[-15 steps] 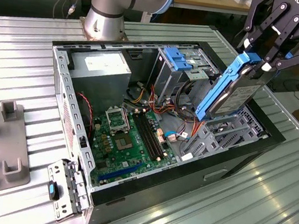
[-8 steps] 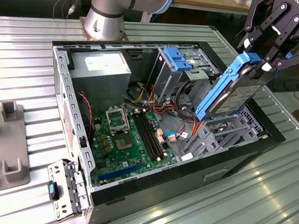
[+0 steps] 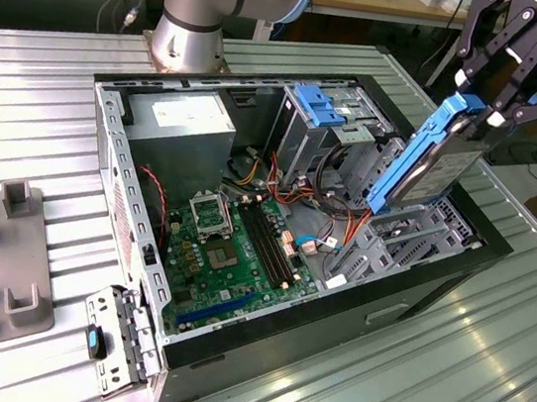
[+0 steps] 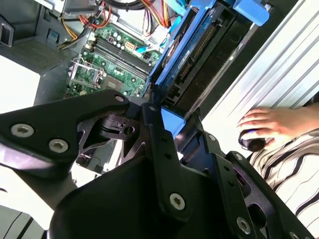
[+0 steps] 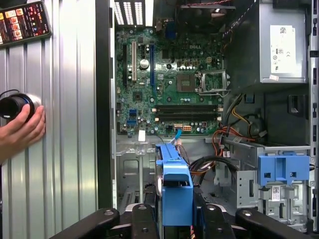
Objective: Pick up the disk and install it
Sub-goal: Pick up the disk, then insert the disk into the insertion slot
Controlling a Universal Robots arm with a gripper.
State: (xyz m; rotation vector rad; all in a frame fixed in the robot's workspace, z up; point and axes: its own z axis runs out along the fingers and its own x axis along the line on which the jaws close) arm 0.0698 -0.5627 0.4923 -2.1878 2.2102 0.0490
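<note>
Now my black gripper [image 3: 484,106] is closed tight on the flat grey-metal disk [image 3: 436,165] with its blue plastic rail frame.
I see the disk held tilted on edge over the open black computer case [image 3: 437,285], lower end toward the grey metal bays, right of the green motherboard [image 3: 232,246] in the exterior view; a person's hand [image 5: 20,130] rests on the ribbed metal table [image 3: 41,109].

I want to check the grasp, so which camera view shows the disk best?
The exterior view: the disk shows whole, tilted, its upper end between the fingers of the gripper, above the open computer case. The second wrist view catches the disk lengthwise from close behind; the first wrist view sees it end-on, blue rail foremost.
</note>
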